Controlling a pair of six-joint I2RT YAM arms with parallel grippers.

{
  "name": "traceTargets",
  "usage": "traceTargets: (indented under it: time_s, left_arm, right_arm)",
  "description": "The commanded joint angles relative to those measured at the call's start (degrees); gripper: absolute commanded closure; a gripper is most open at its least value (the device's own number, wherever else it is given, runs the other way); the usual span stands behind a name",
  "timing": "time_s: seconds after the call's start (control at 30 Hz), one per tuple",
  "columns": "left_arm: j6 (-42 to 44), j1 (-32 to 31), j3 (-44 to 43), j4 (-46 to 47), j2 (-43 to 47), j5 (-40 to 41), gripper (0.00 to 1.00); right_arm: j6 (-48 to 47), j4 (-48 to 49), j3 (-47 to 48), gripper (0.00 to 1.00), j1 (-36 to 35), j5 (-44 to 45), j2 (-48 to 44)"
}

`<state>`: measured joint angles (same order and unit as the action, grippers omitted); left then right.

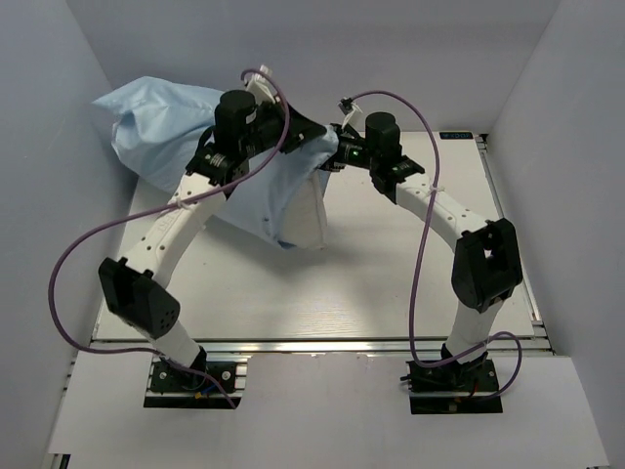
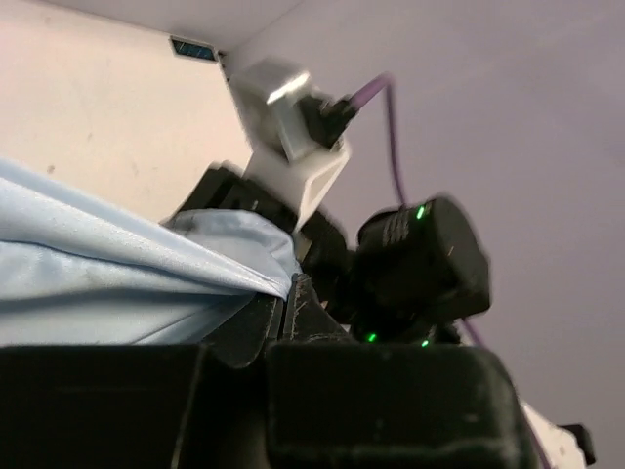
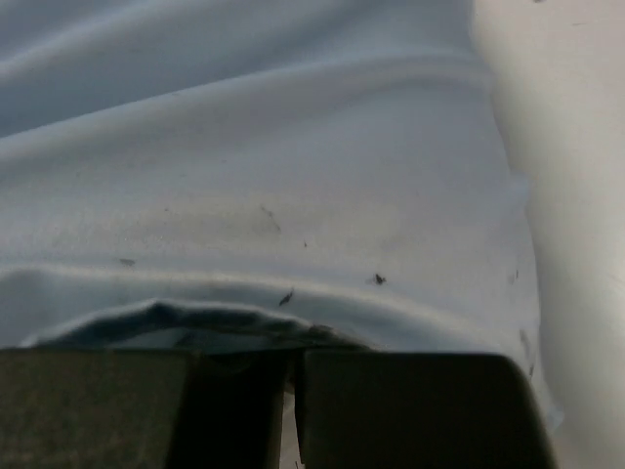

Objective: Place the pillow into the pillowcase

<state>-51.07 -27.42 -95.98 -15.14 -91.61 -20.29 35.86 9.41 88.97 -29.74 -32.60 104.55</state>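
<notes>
Two pinches: both on the same blue cloth, really close together, over the far part of the table
left gripper: jaws pressed together on a thin fold of the pillowcase; the cloth runs off taut to the left in its wrist view
right gripper: jaws pinched too, with the hem of the blue fabric caught right at the tips
pillowcase: bunched up big and puffy at the far-left corner against the wall, then stretched across to where the two grippers meet, with a flap hanging down toward the table
pillow: only an off-white pointed bit shows, sticking out from under the blue flap just below the grippers; the rest is covered, so I can't tell how much is inside
purple cable: loops wide off the left arm's side
</notes>
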Motion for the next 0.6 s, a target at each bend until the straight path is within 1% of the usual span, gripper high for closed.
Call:
traceTargets:
  time_s: [0.0,0.03,0.1,0.13,0.17,0.2,0.23,0.27,0.3,0.33,0.37,0.4,0.43,0.47,0.5,0.53,0.57]
  left_arm:
    - [-2.36,-2.20,-9.12,7.39,-2.25,-8.53,1.00]
    - [-2.89,-2.29,-11.31,7.92,-3.04,-8.62,1.00]
    - [-3.42,-2.46,-12.29,8.46,-4.62,-8.19,1.00]
    - [-3.42,-2.46,-11.25,8.20,-4.97,-7.75,1.00]
    - [-3.86,-2.46,-9.68,8.02,-5.07,-7.22,1.00]
    - [-4.38,-2.46,-7.48,9.32,-5.07,-6.87,1.00]
    - [-5.35,-2.46,-4.68,11.08,-4.98,-6.69,1.00]
    - [-7.62,-2.46,1.61,12.92,-4.80,-6.60,1.00]
    - [-8.43,-2.46,4.64,16.51,-4.63,-6.25,1.00]
    - [-9.30,-2.46,7.45,18.28,-4.71,-5.90,1.00]
    - [-10.53,-2.46,12.09,20.21,-4.71,-5.38,1.00]
    - [-10.89,-2.46,13.79,20.84,-4.89,-4.67,1.00]
    - [-11.16,-2.38,15.20,21.72,-5.41,-4.23,1.00]
    - [-11.42,-2.38,16.61,22.86,-5.77,-3.53,1.00]
    - [-11.60,-2.38,16.62,22.96,-6.20,-3.35,1.00]
    - [-11.60,-2.38,16.27,23.13,-7.43,-3.26,1.00]
    - [-11.16,-2.38,15.48,22.52,-8.14,-3.00,0.97]
  right_arm:
    - [19.14,13.35,-1.86,1.00,-1.91,-5.28,-1.10]
    - [21.51,13.62,-4.04,1.00,-1.47,-5.19,-1.71]
    - [21.02,12.39,-6.17,1.00,-0.59,-4.76,-2.33]
    - [16.92,11.34,-7.57,1.00,0.55,-3.62,-2.86]
    - [13.57,5.33,-7.58,1.00,1.25,-2.57,-3.04]
    - [10.32,2.75,-7.67,1.00,2.04,-1.34,-3.21]
    - [6.72,0.72,-8.10,1.00,3.44,-0.20,-3.39]
    - [-1.23,-2.17,-8.20,0.97,4.15,0.77,-3.65]
    - [-5.06,-8.47,-8.11,0.82,4.86,1.57,-3.92]
    - [-8.49,-10.71,-8.46,0.73,6.78,1.84,-4.79]
    - [-14.96,-12.82,-9.85,0.65,7.93,1.14,-5.32]
    - [-18.51,-16.49,-10.56,0.51,9.07,0.18,-6.11]
    - [-22.46,-18.53,-11.35,0.44,11.69,-3.66,-7.51]
    - [-30.33,-20.90,-12.58,0.33,13.20,-6.22,-8.13]
    - [-34.15,-25.88,-13.29,0.29,14.52,-8.42,-8.83]
    - [-38.54,-29.33,-13.73,0.28,17.23,-13.06,-9.80]
    - [-42.93,-32.84,-14.17,0.25,18.56,-14.93,-10.24]
